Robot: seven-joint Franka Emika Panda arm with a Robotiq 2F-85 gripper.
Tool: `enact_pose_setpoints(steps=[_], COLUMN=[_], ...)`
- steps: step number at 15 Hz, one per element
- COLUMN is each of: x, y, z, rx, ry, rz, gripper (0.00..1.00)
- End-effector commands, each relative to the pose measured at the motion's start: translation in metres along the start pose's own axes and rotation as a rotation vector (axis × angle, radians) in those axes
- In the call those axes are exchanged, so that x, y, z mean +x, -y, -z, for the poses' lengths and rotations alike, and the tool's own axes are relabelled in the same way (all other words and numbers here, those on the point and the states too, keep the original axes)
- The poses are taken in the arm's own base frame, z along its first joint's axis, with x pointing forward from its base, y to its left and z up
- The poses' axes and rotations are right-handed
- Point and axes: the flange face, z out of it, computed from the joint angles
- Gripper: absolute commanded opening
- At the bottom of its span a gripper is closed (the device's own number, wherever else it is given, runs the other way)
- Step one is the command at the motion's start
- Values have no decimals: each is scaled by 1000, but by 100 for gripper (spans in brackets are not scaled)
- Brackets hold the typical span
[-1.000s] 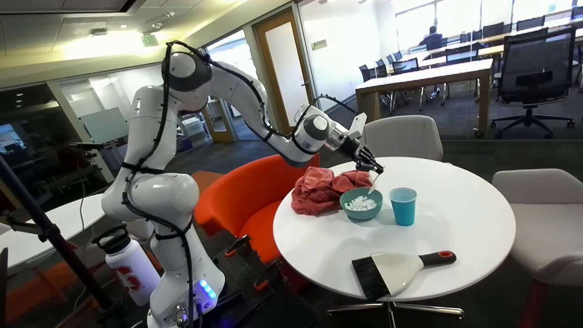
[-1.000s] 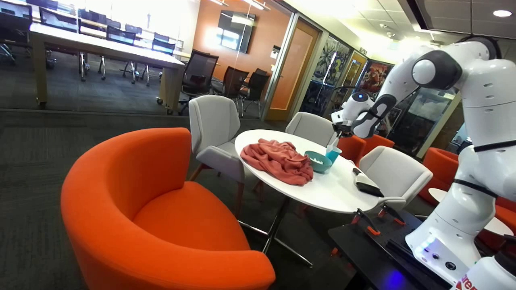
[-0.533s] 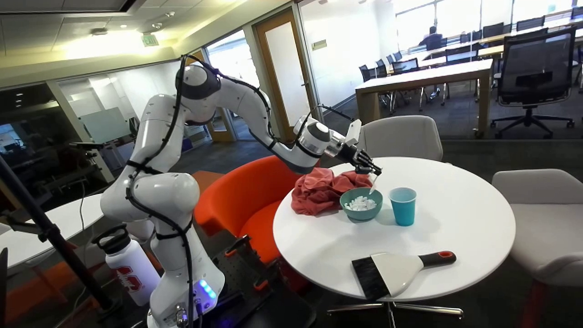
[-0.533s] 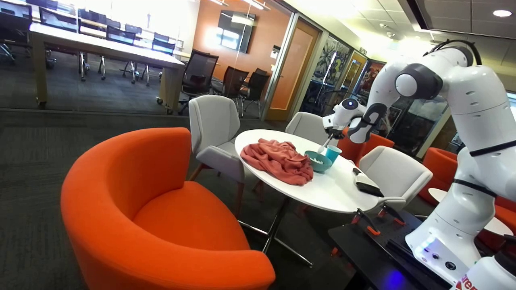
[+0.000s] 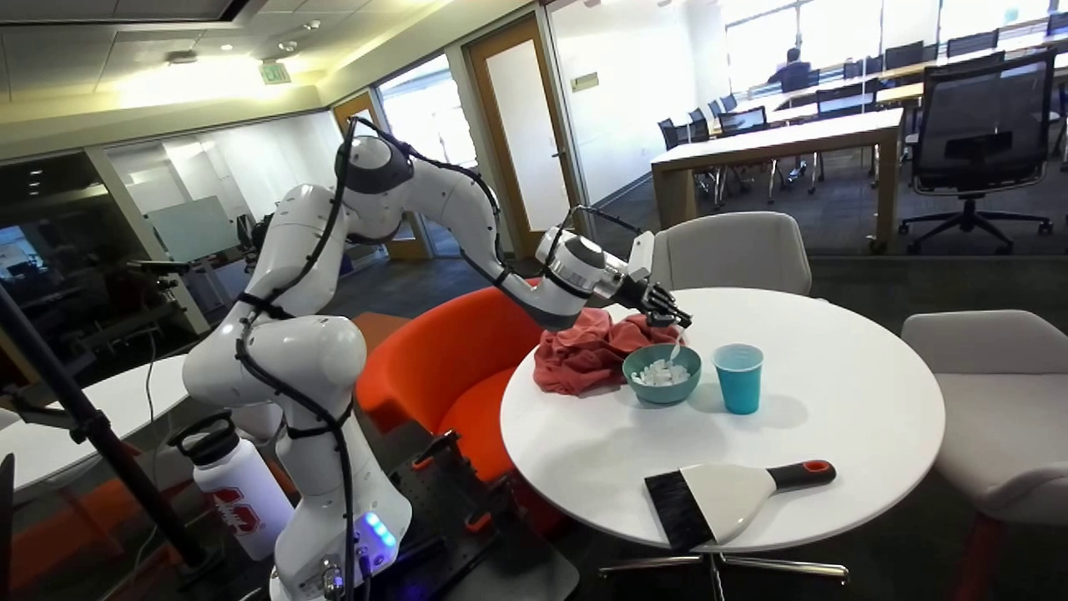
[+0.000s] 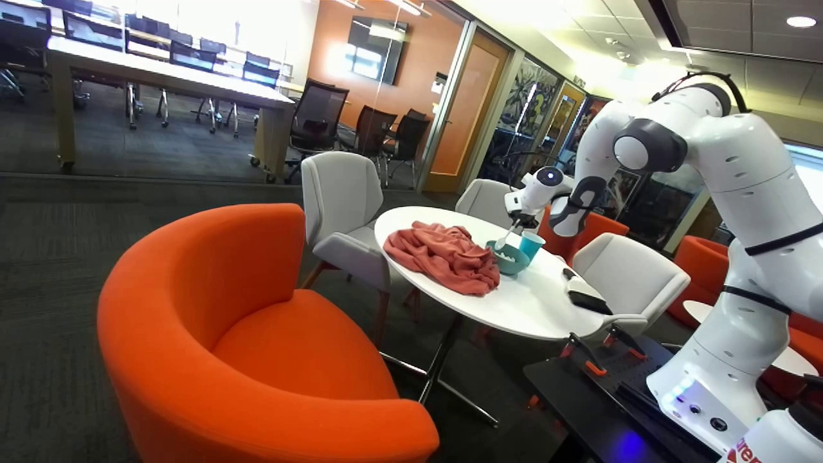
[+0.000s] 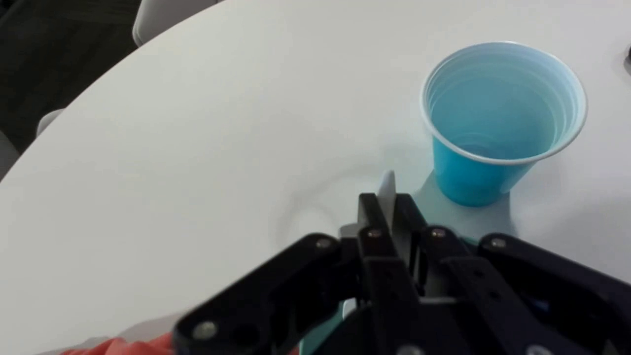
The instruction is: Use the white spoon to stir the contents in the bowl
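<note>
The fingers (image 7: 375, 246) pinch the spoon (image 7: 387, 195), thin, plain and white, its handle tip poking out between them in the wrist view. It leans, its lower end inside the bowl (image 5: 663, 396); whether that end touches the white pieces (image 5: 657, 375) I cannot tell. The bowl, round and teal, sits on the worktop (image 5: 843, 401) between the cup (image 5: 738, 386) and the cloth (image 5: 576, 361)

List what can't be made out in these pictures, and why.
Whether the spoon touches the white pieces in the bowl: too small in both exterior views.
Wrist view: much of the spoon and bowl, behind the gripper.
Wrist view: most of the cloth, cut off by the bottom edge.
In an exterior view: the face of the background person, too small.
</note>
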Motion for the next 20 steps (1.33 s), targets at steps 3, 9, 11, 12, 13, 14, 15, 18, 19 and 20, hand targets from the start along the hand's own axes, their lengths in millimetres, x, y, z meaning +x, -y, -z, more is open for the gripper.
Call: enact_pose_setpoints(steps=[3, 9, 11, 12, 13, 14, 15, 18, 19, 20], x=[20, 42, 37, 31, 24, 15, 7, -16, -21, -24], y=[-7, 2, 9, 13, 15, 17, 19, 28, 30, 34], z=[0, 13, 19, 22, 26, 28, 31, 37, 36, 34], rx=[-49, -17, -4, 0, 0, -1, 4, 28, 46, 67], ry=[-53, -179, -203, -205, -206, -191, -184, -162, -156, -154], rz=[15, 39, 40, 33, 19, 7, -5, -30, -32, -30], gripper=[3, 3, 3, 3, 3, 3, 3, 3, 3, 3])
